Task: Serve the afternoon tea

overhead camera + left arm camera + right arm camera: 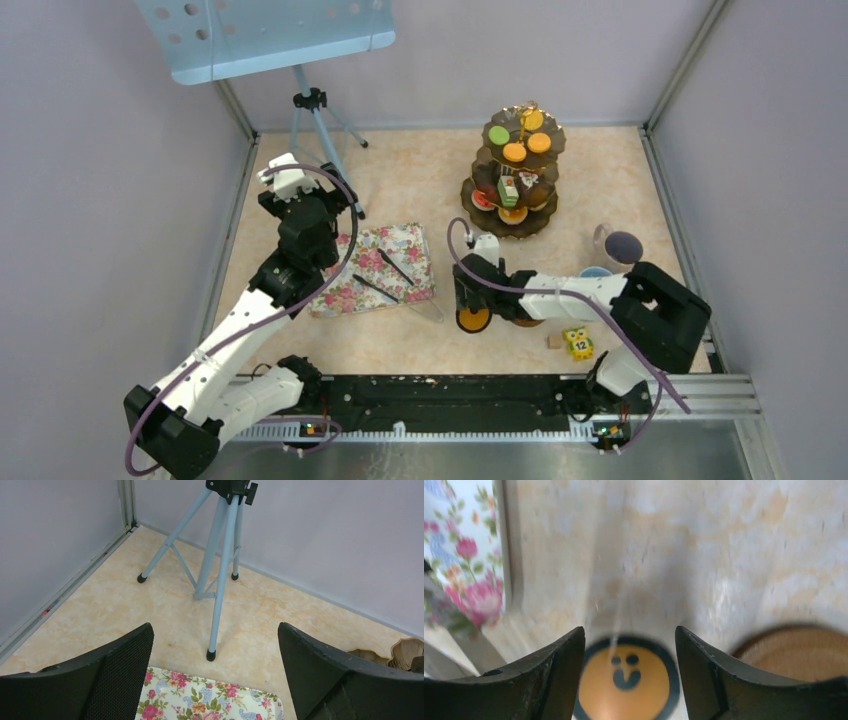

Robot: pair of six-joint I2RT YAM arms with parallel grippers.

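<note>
Already on the stand (pixel 545 222): pastries (pixel 514 152). Yet to serve: orange round (pixel 626 677) on the desk (pixel 400 180), straddled by right fingers (pixel 549 680), grip unclear; left fingers (pixel 100 680) wide, empty.

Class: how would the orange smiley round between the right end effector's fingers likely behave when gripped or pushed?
The orange round lies flat, face up, so a push would probably slide it, not roll it. It looks small, likely light. Its curved rim might squirt out of the right end effector if pinched off-centre.
</note>
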